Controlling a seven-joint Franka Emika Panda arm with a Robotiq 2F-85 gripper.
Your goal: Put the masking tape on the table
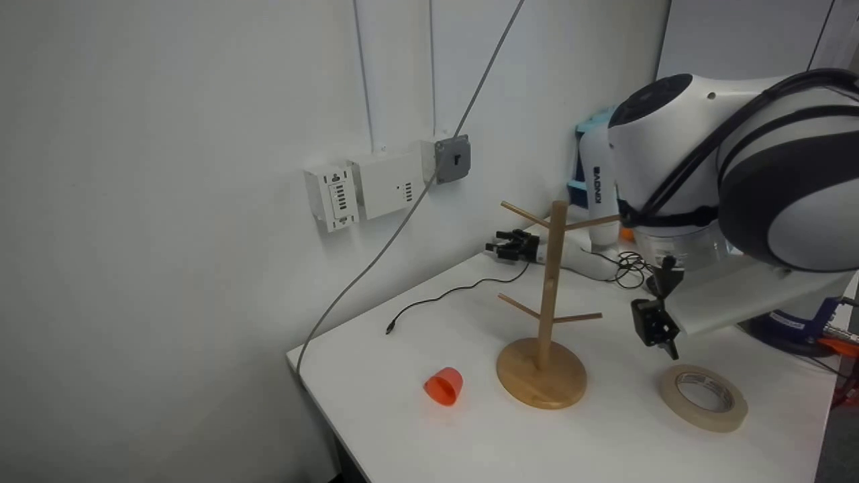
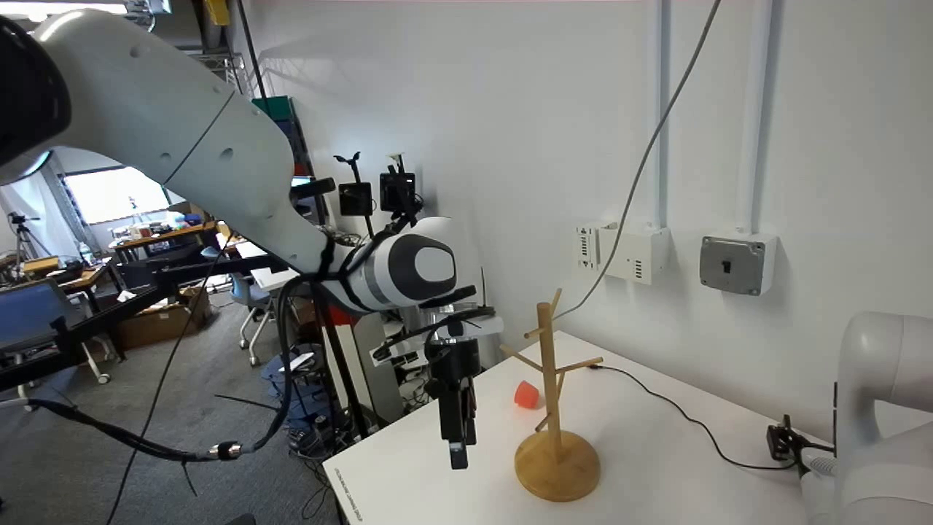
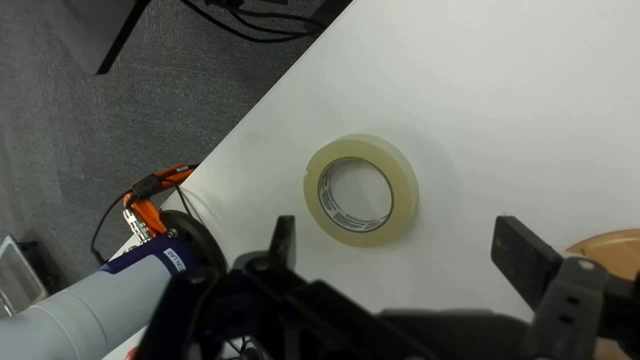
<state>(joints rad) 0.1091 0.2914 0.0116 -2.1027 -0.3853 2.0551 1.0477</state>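
Checking the wrist view, you see the fingers [image 3: 521,256] spread wide apart. Ahead of their gap, the masking tape [image 3: 404,196] lies flat on the desk [image 3: 480,115], hole facing up, its axis upright. Farther from the fingers, the desk's edge slants past; bare surface opens ahead of the right-hand finger, with the wooden stand [image 3: 614,252] to its right. Print [image 3: 345,220] inside the tape's core is too small to read. Left of the fingers, a blue-banded cylinder [image 3: 100,305] bears a label [image 3: 175,259] ending "LAB"; behind them in an exterior view, a separate white arm [image 1: 604,209] reads "KINOVA".
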